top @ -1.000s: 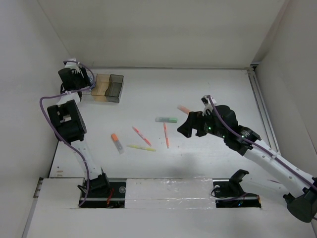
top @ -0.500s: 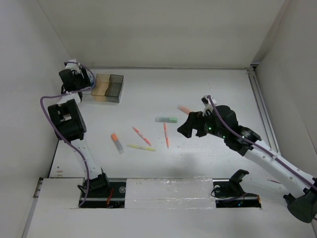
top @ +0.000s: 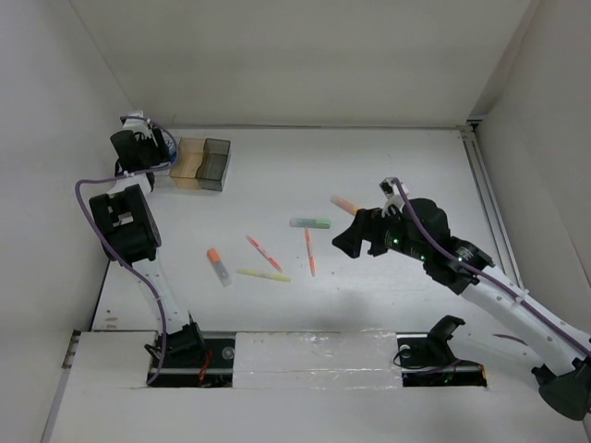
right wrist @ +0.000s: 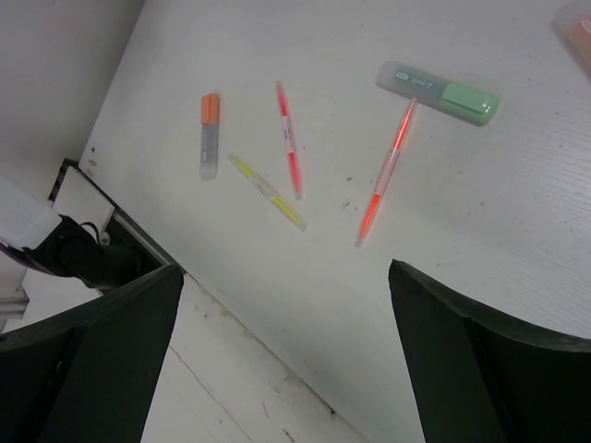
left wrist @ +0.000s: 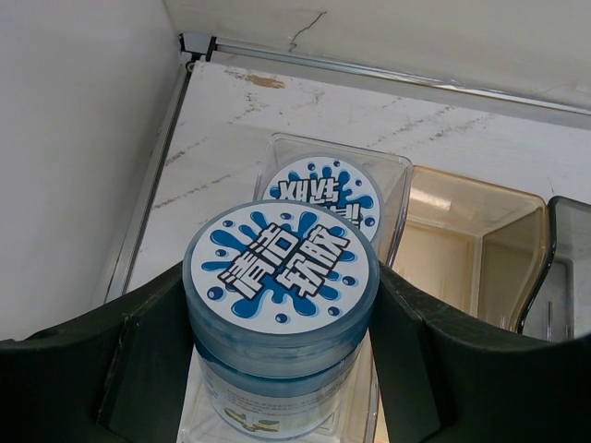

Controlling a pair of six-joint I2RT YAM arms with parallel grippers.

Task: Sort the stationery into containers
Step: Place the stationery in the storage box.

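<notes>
- Jar (left wrist: 280, 277), blue-white, clamped by left gripper (left wrist: 282, 369) over clear bin (left wrist: 399, 180), 10 o'clock on table (top: 397, 175); second jar (left wrist: 319, 189) inside, so drop may perch, topple out.
- Right gripper (right wrist: 286, 360) gaping, empty; pens (right wrist: 288, 138) at its 9 o'clock, thin, may skid.

The grey bin (left wrist: 568, 268) is cut by the right edge, an orange item (right wrist: 577, 28) by the corner.

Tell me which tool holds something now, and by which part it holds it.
The left tool holds a round blue-lidded jar by its two opposite sides, one finger on each. The right tool is open and holds nothing.
</notes>
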